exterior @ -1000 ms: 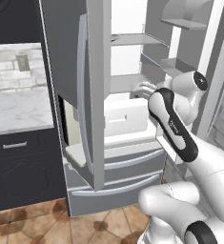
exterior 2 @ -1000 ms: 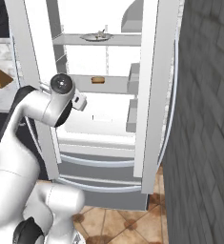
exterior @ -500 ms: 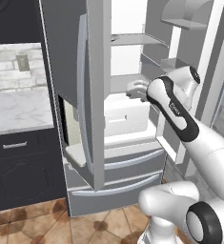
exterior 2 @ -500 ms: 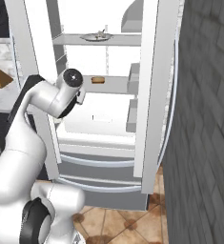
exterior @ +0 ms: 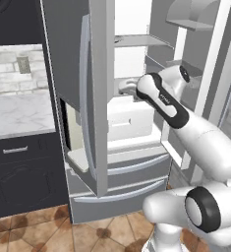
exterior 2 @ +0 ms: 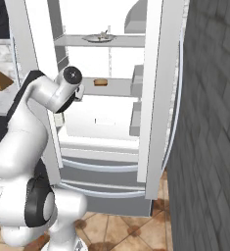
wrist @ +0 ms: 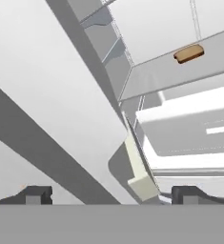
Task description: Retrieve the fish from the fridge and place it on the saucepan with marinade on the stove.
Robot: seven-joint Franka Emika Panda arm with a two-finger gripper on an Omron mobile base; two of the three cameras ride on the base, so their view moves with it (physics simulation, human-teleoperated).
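The fridge (exterior: 95, 147) stands with both upper doors swung wide, its white inside (exterior 2: 104, 115) showing. A small pale silvery-grey piece, the fish (exterior 2: 98, 37), lies on the top shelf. My gripper (exterior: 127, 89) is open and holds nothing; it reaches into the fridge at the height of the middle shelf, close to the left door's inner edge. In the hand view the gripper (wrist: 111, 194) has its fingertips (wrist: 35, 194) wide apart, with the left door's edge just ahead. The saucepan, marinade and stove are out of view.
A small brown item (wrist: 188, 53) lies on the middle shelf (exterior 2: 109, 87). White drawers (exterior: 129, 120) sit below it. The left door (exterior: 70, 74) crowds the hand. A marble counter (exterior: 14, 113) over dark cabinets lies left; a grey brick wall (exterior 2: 209, 122) stands right.
The arm has lifted and pushed further into the fridge, with the hand shifting a little left toward the door's inner edge. The jaws stay open.
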